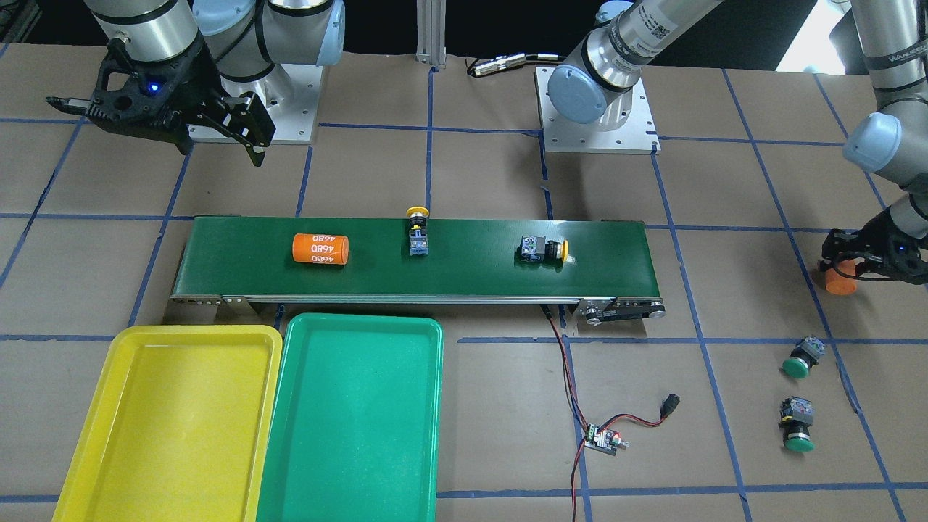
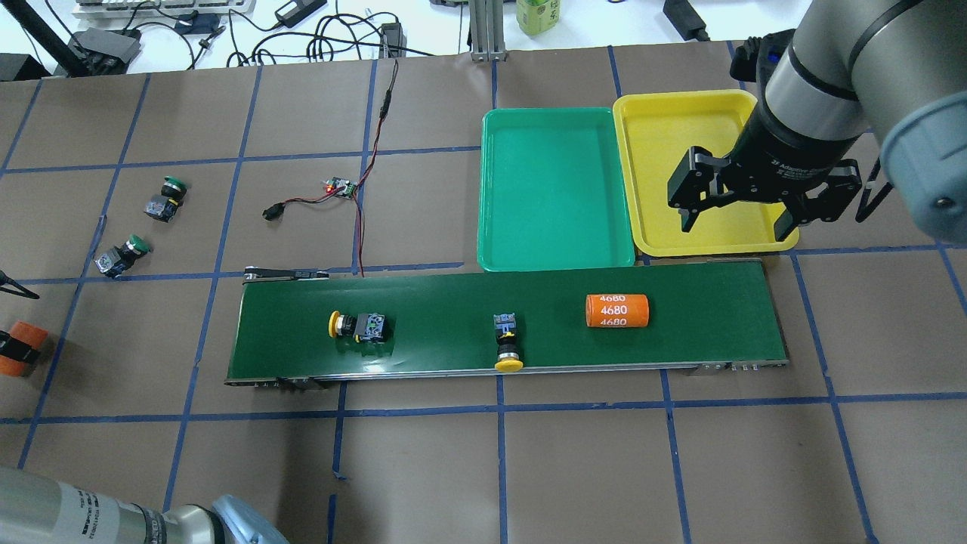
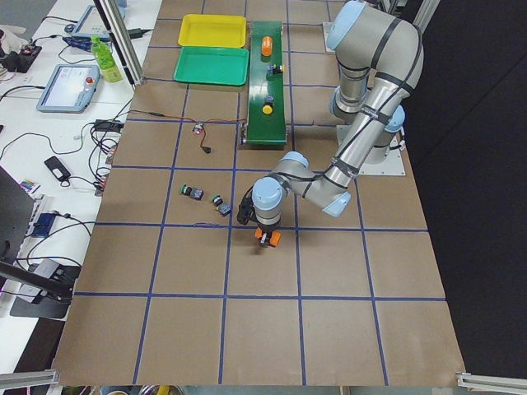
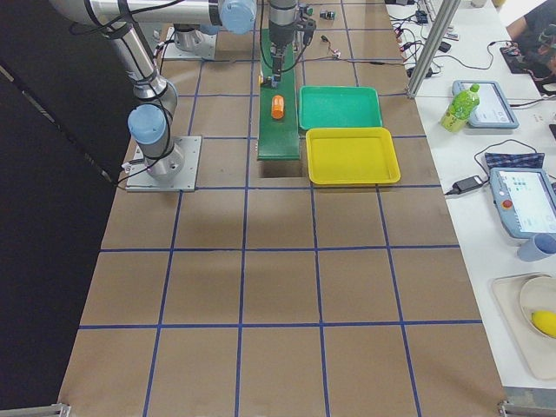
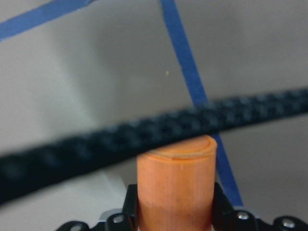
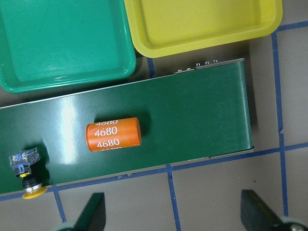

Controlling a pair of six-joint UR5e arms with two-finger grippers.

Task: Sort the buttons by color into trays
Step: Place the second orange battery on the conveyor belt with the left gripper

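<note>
Found nothing sorted: yellow tray (image 2: 665, 128) and green tray (image 2: 555, 189) bare, yellow buttons (image 2: 359, 326) (image 2: 506, 341) on the conveyor (image 2: 680, 340), green buttons (image 2: 165, 198) (image 2: 121, 255) at the desk's (image 2: 453, 468) nine o'clock, left gripper (image 1: 847, 270) fingers clamping an orange cylinder (image 5: 175, 187), right gripper (image 2: 734, 227) fingers spread.

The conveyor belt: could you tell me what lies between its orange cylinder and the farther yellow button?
The other yellow button, as the overhead view shows.
</note>
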